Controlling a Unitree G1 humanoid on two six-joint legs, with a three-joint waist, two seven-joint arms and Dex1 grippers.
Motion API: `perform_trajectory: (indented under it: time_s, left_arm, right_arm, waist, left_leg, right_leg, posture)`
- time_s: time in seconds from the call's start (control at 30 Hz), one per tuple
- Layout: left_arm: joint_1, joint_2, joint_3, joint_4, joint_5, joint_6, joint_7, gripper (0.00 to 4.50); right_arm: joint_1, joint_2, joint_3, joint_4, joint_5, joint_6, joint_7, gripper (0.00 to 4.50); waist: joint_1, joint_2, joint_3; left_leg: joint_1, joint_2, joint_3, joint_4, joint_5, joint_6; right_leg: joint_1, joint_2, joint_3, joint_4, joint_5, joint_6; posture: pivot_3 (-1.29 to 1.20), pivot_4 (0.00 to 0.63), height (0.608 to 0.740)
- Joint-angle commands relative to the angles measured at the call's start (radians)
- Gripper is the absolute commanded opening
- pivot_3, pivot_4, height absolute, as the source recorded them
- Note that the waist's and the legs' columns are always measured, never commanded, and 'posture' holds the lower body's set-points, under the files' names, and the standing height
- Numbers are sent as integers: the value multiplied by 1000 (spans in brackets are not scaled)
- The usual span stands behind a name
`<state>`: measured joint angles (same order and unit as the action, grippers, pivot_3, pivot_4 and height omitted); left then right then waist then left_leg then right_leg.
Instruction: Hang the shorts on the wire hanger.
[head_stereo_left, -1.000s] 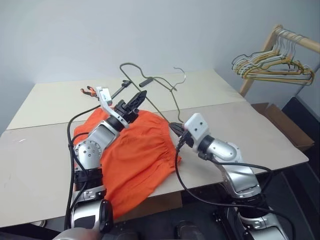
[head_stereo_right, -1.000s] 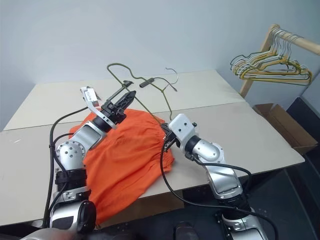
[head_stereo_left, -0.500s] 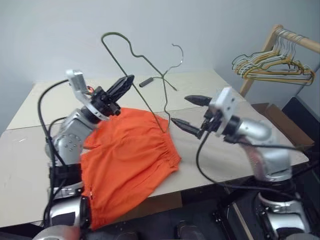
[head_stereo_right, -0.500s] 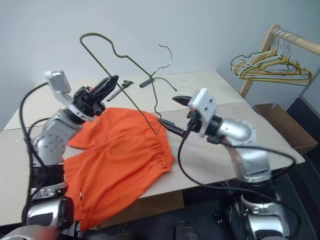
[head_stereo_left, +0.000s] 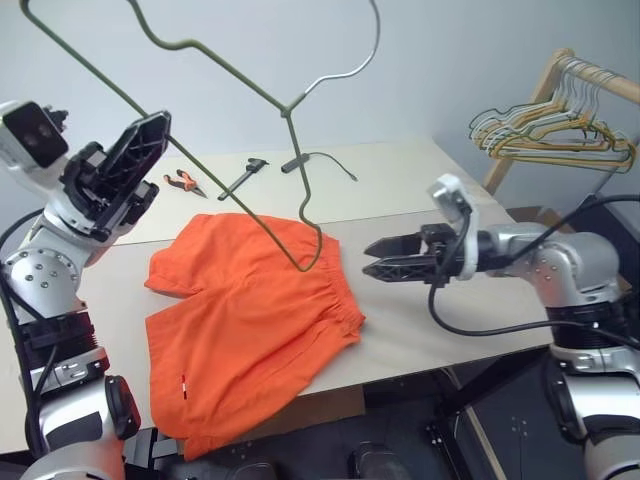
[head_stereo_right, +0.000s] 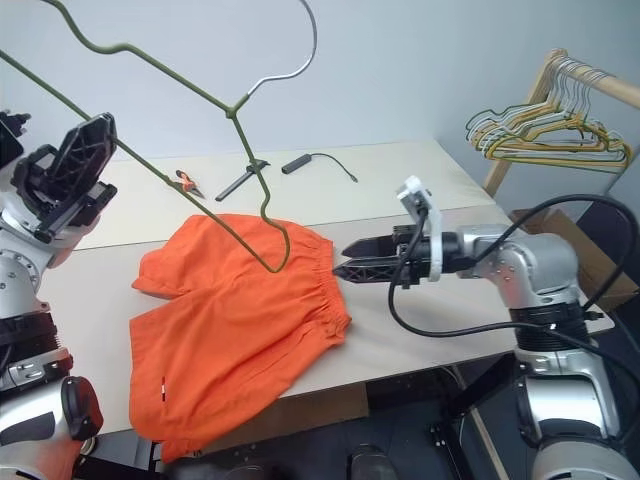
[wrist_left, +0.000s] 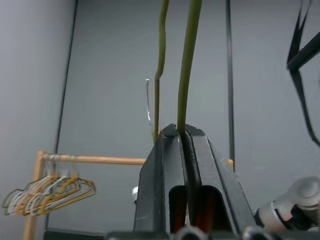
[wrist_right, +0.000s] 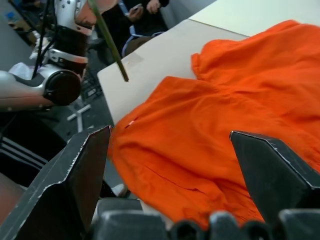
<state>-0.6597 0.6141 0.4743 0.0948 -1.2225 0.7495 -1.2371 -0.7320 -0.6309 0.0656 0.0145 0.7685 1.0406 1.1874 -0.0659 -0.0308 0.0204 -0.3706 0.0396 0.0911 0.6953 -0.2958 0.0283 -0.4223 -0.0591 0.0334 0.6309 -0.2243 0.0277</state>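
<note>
Since a second ago: left gripper (head_stereo_left: 135, 150) has lifted the wire hanger (head_stereo_left: 262, 90) well clear of the table (head_stereo_left: 470, 225), and right gripper (head_stereo_left: 368, 258) has let go of the hanger's low corner, backed off to the right, and now has its jaws apart.

Shorts (head_stereo_left: 250, 320) lie flat and free on the near table edge, one leg drooping over it, waistband toward the right. Soft, light, floppy; my guess is they'll sag and slide on bare wire. Best hold: the gathered elastic waistband, where the bunched fabric gives the fingers something to bite.

Hanger is thin, springy wire, clamped on its long bottom bar by the left fingers (wrist_left: 160, 165). Its low corner hangs just over the waistband. It will likely swing or twist if loaded off-centre.
</note>
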Motion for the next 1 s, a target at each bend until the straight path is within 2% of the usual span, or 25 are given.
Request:
perform_trajectory:
  time_s: [0.03, 0.3, 0.6, 0.73, 1.0]
  left_arm:
    - [0, -22, -11, -40, -11, -4, -6, 0]
    - [13, -57, -27, -71, 12, -39, -5, 0]
    - [25, -72, -39, -82, 39, -75, -11, 0]
    - [18, -81, -44, -76, 47, -85, -8, 0]
    - [16, -87, -49, -71, 54, -95, -4, 0]
  right_arm:
    - [-49, 64, -12, -18, 28, -16, -19, 4466]
    - [-77, 183, -15, -45, 23, 0, -111, 4466]
    - [-71, 197, 9, -95, 27, 12, -119, 4466]
    - [-65, 201, 26, -114, 25, 14, -121, 3582]
    - [-70, 224, 30, -96, 15, 9, -154, 716]
  waist:
    - [1, 0, 0]
    - [1, 0, 0]
    - [0, 0, 0]
    - [-1, 0, 0]
    - [-2, 0, 0]
  left_leg:
    - [0, 0, 0, 0, 0, 0]
    - [0, 0, 0, 0, 0, 0]
    - [0, 0, 0, 0, 0, 0]
    - [0, 0, 0, 0, 0, 0]
    - [0, 0, 0, 0, 0, 0]
  right_leg:
    - [0, 0, 0, 0, 0, 0]
    - [-1, 0, 0, 1, 0, 0]
    - [-1, 0, 0, 1, 0, 0]
    - [-1, 0, 0, 1, 0, 0]
    - [-1, 0, 0, 1, 0, 0]
  posture:
    - [-14, 0, 740]
    - [-17, 0, 740]
    - [-22, 0, 740]
    - [-24, 0, 740]
    - [-24, 0, 740]
